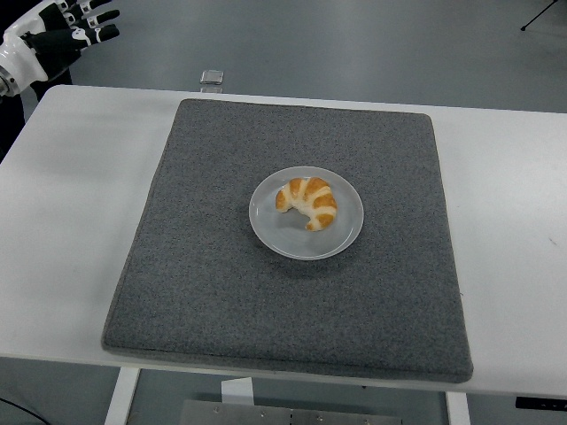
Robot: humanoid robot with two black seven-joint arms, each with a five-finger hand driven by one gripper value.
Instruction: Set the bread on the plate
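Observation:
A golden croissant (308, 201) lies on a round light-grey plate (276, 232) in the middle of a dark grey mat (195, 266). My left hand (75, 28) is at the top left corner, beyond the table's far left edge, with its fingers spread and empty, far from the plate. My right hand is out of view.
The white table (62, 212) carries the mat. A small grey square object (211, 78) sits at the table's far edge, just behind the mat's left part.

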